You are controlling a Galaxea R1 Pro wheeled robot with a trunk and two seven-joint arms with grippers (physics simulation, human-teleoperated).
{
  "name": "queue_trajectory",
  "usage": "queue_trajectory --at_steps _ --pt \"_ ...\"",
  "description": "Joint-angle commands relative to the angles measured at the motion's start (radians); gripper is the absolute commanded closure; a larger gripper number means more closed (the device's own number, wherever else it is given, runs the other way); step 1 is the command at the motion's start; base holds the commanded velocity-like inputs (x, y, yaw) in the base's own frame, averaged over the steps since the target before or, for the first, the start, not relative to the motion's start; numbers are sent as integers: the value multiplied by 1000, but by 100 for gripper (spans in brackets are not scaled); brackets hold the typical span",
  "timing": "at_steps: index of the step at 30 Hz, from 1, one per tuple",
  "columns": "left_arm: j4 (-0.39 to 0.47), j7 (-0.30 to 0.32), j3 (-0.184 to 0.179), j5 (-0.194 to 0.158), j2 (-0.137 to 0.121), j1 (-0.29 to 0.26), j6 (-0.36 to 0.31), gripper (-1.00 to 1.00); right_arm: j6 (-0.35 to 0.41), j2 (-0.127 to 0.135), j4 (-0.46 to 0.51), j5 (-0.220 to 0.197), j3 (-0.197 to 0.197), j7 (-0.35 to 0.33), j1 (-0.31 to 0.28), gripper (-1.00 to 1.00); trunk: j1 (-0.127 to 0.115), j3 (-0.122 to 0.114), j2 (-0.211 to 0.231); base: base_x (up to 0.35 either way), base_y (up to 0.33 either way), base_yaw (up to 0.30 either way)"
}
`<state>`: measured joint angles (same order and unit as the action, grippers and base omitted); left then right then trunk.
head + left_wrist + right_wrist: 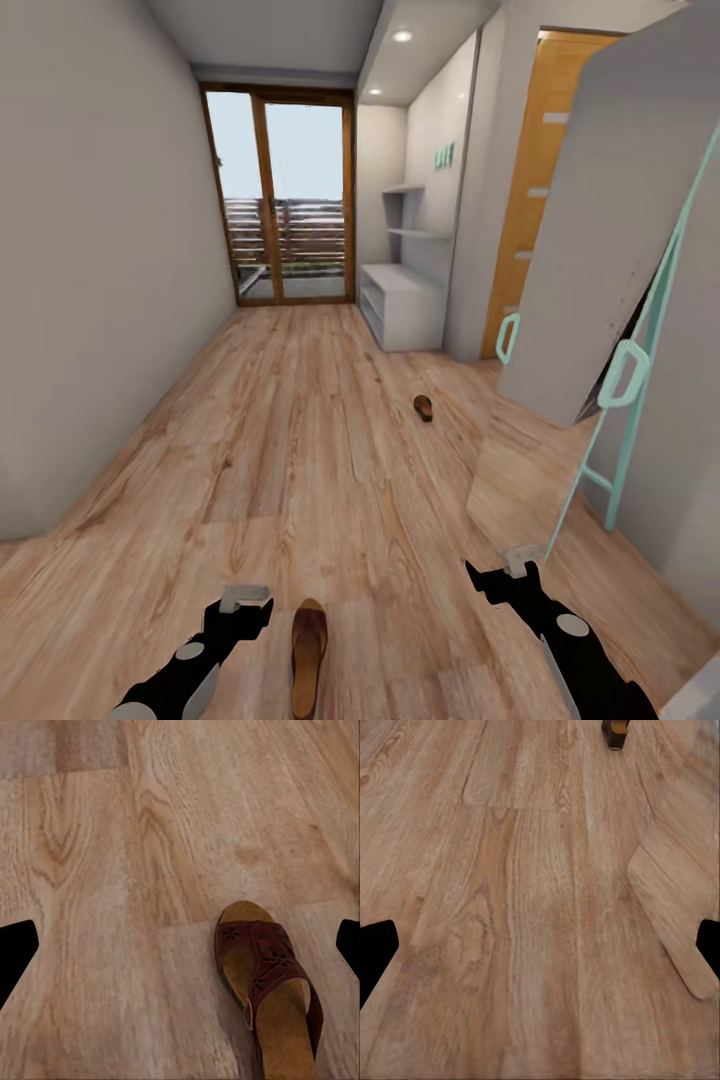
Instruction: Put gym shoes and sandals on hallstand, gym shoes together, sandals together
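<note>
Sandal (pixel 308 655) lies on the corridor floor (pixel 300 450) just beside the left claw (pixel 243 603), which is released. Right claw (pixel 503 572) is released too; second sandal (pixel 424 407) lies near the hallstand (pixel 405 300).

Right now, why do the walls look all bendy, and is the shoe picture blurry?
In the head view the wide lens bows the walls and stretches the edges; the far sandal is tiny. In the left wrist view the near sandal is fairly sharp. In the right wrist view the floor looks soft.

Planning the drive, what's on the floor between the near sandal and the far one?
Bare wood planks in the head view, from the near sandal to the far sandal.
</note>
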<state>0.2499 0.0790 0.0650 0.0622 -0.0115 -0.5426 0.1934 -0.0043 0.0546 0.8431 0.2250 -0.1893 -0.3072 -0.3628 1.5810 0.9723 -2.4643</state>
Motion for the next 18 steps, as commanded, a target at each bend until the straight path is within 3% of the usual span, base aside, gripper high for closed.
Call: queue_trajectory --at_steps 1,5,10,18 --pt "-1 5 7 7 3 0 3 -100 0 -1 1 10 -4 -7 -1 -100 4 5 -8 0 0 -272" --pt "-3 5 7 7 7 0 3 -100 -1 0 0 9 -4 -7 -1 -100 19 19 -36 0 0 -275" --pt "-3 6 2 9 12 0 2 -100 -2 -1 -1 9 -2 -7 -1 -100 21 40 -37 0 0 -279" --pt "6 14 -43 21 21 -12 -7 -100 -1 -4 4 7 -1 -7 -1 -100 25 76 -39 0 0 -279"
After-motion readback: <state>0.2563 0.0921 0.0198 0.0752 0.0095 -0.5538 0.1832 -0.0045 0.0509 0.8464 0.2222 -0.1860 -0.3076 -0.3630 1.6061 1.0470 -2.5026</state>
